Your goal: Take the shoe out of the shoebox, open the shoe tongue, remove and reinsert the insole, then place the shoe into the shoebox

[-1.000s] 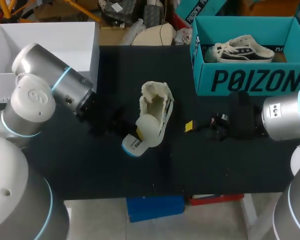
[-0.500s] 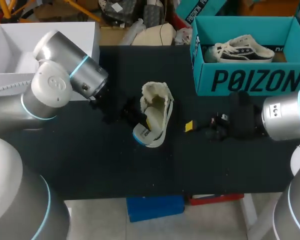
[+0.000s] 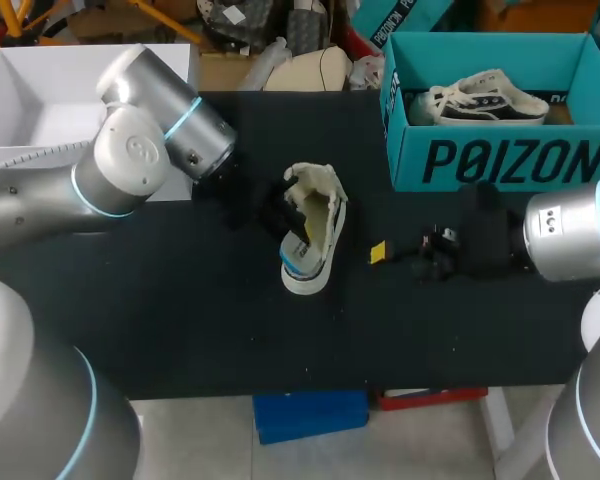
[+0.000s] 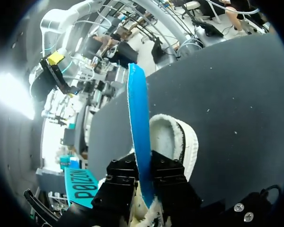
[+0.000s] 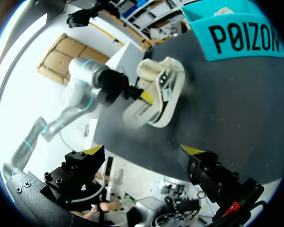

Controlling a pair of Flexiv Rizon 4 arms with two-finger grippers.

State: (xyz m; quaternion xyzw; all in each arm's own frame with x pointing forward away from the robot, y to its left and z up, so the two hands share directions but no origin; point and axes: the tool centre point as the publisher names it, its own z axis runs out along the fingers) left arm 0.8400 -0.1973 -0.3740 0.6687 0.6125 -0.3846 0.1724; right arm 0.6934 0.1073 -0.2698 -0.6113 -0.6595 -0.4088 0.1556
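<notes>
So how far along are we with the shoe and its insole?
Done: the shoe is out of the shoebox and lies on the table. In hand: the left pincer is shut on the insole, which sticks partly out of the shoe; I cannot tell whether it is coming out or going in. The right pincer is open and holds nothing. Left: seat the insole, then box the shoe.

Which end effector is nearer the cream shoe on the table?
Left. The left end effector is at the shoe's opening, shut on the blue insole standing out of it. The right end effector is open, apart from the shoe on its other side.
</notes>
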